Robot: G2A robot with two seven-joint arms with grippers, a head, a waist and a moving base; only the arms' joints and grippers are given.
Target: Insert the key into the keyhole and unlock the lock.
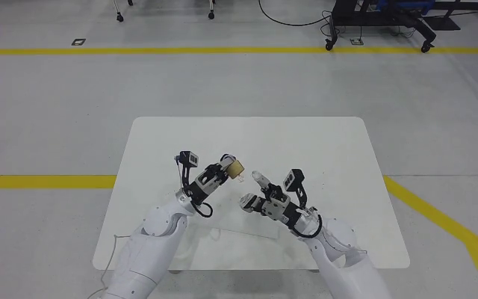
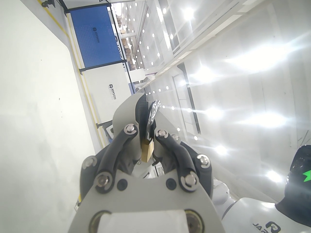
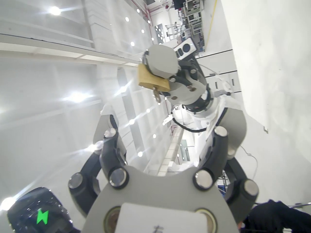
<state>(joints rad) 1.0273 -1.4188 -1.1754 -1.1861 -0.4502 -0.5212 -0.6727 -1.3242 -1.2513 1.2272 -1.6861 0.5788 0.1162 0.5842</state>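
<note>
The left tool [image 1: 226, 166] grips the brass lock [image 1: 236, 169] above the white worktop [image 1: 321, 134] — a small key [image 3: 156, 95] sticks out of its base. The right tool [image 1: 252, 190] stands wide and empty — the lock is near, at its 11 o'clock.

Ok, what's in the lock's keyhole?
A key sticks out of the brass lock held by the left gripper. Its blade is hidden inside, so depth and turn cannot be seen.
</note>
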